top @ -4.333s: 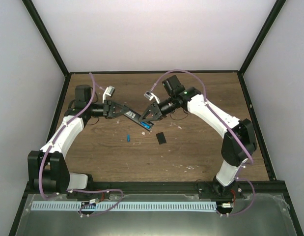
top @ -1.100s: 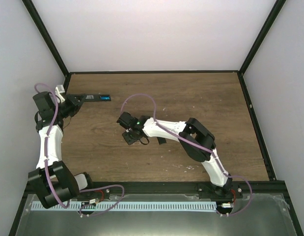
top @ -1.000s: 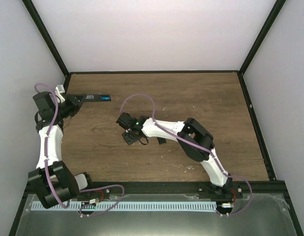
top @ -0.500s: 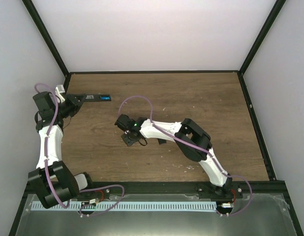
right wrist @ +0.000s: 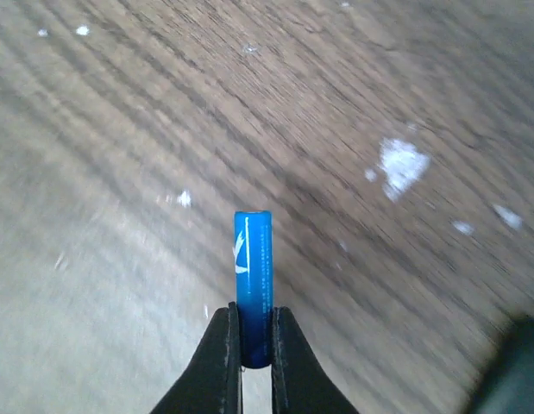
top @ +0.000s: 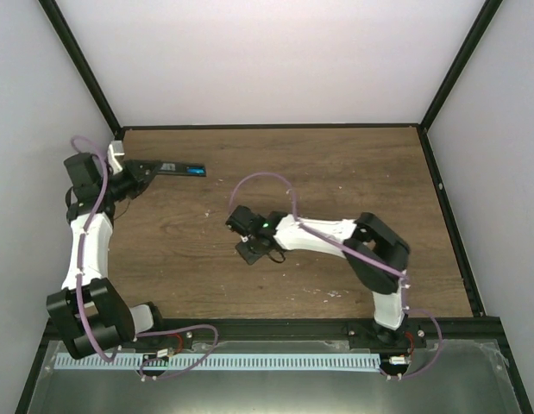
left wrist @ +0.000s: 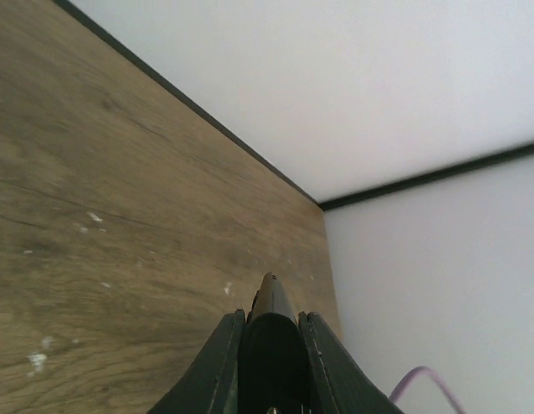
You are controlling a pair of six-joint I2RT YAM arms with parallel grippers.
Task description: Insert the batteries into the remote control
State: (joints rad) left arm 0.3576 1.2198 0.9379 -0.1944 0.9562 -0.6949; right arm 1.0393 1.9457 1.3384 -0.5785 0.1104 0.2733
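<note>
Holding one blue battery [right wrist: 252, 276] mid-frame over the table [top: 336, 172], the right jaws are clamped on its end. Left jaws grip the remote [top: 172, 170] at upper left, one battery seemingly loaded already.

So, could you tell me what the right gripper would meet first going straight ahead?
Probably the wooden table, with the blue battery in its fingers touching first; depth is unclear.
</note>
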